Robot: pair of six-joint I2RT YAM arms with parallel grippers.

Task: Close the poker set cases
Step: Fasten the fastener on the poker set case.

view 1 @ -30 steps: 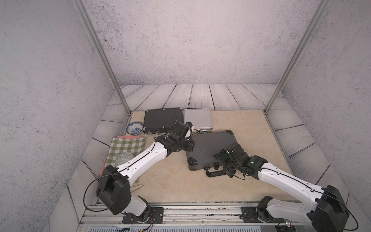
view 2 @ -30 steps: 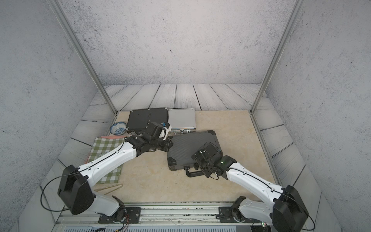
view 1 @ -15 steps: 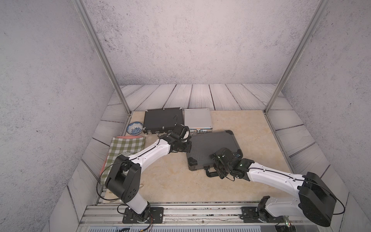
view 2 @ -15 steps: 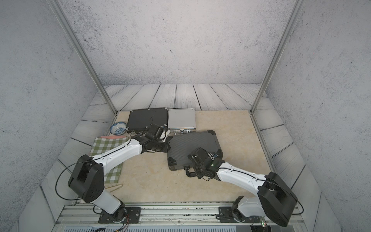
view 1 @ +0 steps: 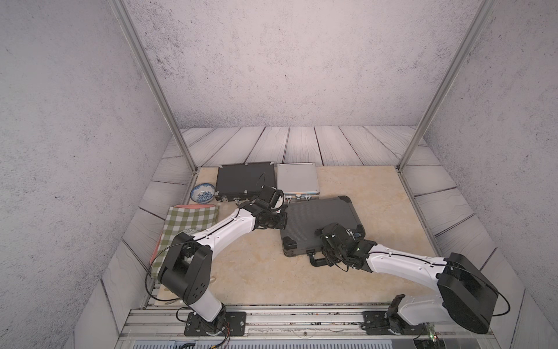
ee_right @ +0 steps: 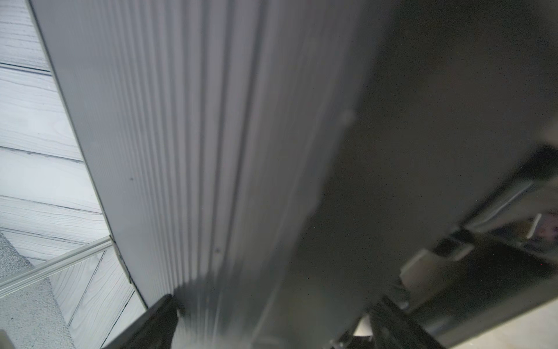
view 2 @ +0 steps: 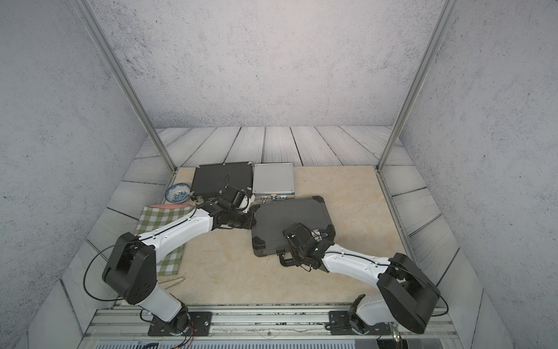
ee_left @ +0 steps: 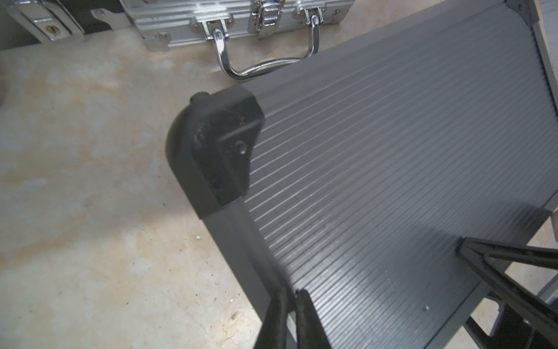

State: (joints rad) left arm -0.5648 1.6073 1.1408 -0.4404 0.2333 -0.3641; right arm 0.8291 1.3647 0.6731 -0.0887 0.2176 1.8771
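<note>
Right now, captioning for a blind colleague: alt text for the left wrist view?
A ribbed dark-grey case with black corner cap lies on a beige table, the shut left tool at its edge; a silver case with chrome handle behind.

L fingers [ee_left: 308,326] pinched together at edge of ribbed grey case [ee_left: 377,169]; silver case [ee_left: 193,30] beyond.

Ribbed matt grey case [ee_left: 377,169], smooth silver metal case [view 1: 297,178], glossy chrome handle [ee_left: 222,54]
</note>
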